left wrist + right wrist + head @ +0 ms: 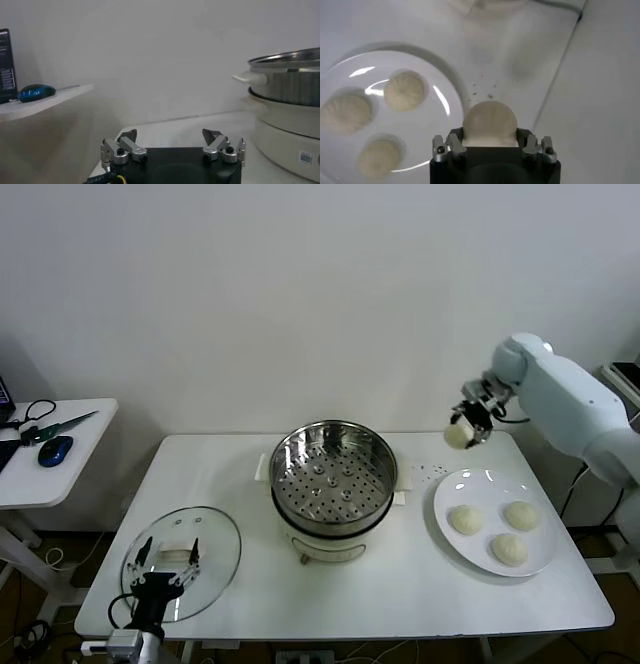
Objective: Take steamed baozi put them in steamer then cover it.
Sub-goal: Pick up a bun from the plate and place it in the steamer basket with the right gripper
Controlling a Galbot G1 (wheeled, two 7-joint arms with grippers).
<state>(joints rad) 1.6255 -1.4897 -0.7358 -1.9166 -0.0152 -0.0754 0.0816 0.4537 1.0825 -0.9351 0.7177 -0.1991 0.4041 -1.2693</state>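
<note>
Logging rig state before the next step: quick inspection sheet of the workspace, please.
Surface: white table, small dark specks near the plate.
Job's things: round steel steamer basket empty on its white pot base; three cream buns on the white plate; clear glass lid flat on the table.
Clutter: nothing seen.
Grippers: right pincer shut on a fourth cream bun, raised above the table; left pincer open over the lid.
Cables: black cable beside the table's right end.
Surroundings: white side desk with blue mouse, scissors.
</note>
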